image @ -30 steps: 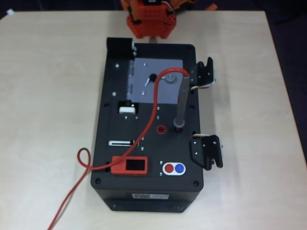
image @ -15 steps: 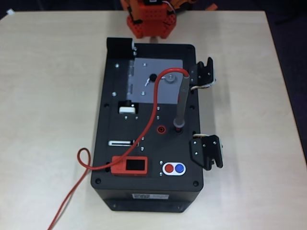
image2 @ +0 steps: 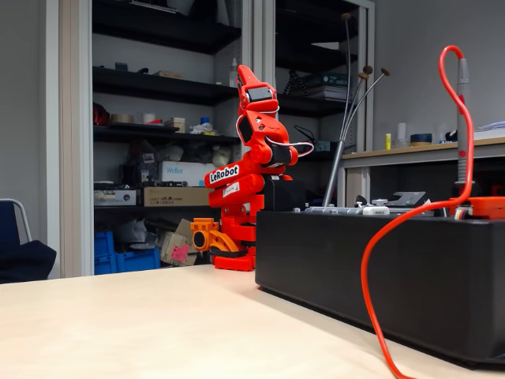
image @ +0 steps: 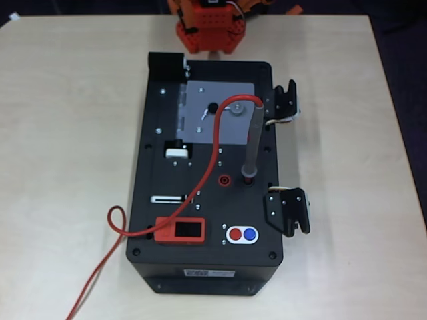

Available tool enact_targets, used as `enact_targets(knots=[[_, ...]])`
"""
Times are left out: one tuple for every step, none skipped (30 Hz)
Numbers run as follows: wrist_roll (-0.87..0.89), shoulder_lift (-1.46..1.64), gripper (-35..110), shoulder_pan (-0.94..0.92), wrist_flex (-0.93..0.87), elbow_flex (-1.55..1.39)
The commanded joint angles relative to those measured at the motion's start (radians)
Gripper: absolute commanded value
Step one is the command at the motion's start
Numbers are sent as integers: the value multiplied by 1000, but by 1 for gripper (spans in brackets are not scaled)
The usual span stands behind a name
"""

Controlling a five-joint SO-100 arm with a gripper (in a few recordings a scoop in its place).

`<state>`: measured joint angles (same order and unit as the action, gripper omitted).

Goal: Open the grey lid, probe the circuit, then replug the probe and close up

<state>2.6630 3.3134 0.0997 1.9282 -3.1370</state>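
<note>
Gripper (image2: 207,234) raised at top of upright arm, behind far end of black box (image: 207,267); jaw gap not readable from fixed view, cannot tell wide or narrow. Nothing held as far as visible.

Grey lid (image: 230,127) nearest to gripper, at box end closest to arm, lying flat and closed. Small black knob (image: 211,107) near lid centre and larger round grey knob right of it look like grab points; thin metal plate, stiff, light, hinged along one side, so probably lift in an arc, not straight up. Knobs small and likely slippery: narrow pinch needed.

Circuit presumably under lid, not visible.

Probe (image: 252,143) further from gripper than knobs, standing upright, tip seated in black socket (image: 248,179), just beside red socket (image: 224,179). Rigid slim rod, light; grip mid-shaft, pull along axis. Red cable (image: 200,187) loops from probe top across lid and knobs, then off box toward near table edge. Soft, springy; likely snag when lid swings.

Red module (image: 179,231) and two-button panel (image: 241,234) at box end farthest from gripper.
</note>
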Motion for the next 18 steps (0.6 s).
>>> enact_targets(knots=[[-5, 8, 0, 12, 9, -5], [-5, 8, 0, 12, 9, -5], [-5, 8, 0, 12, 9, -5], [-5, 8, 0, 12, 9, -5], [-5, 8, 0, 12, 9, -5], [-5, 8, 0, 12, 9, -5], [-5, 8, 0, 12, 9, -5], [-5, 8, 0, 12, 9, -5], [-5, 8, 0, 12, 9, -5], [-5, 8, 0, 12, 9, -5], [-5, 8, 0, 12, 9, -5], [-5, 8, 0, 12, 9, -5], [-5, 8, 0, 12, 9, -5], [-5, 8, 0, 12, 9, -5], [-5, 8, 0, 12, 9, -5], [-5, 8, 0, 12, 9, -5], [-5, 8, 0, 12, 9, -5], [-5, 8, 0, 12, 9, -5]])
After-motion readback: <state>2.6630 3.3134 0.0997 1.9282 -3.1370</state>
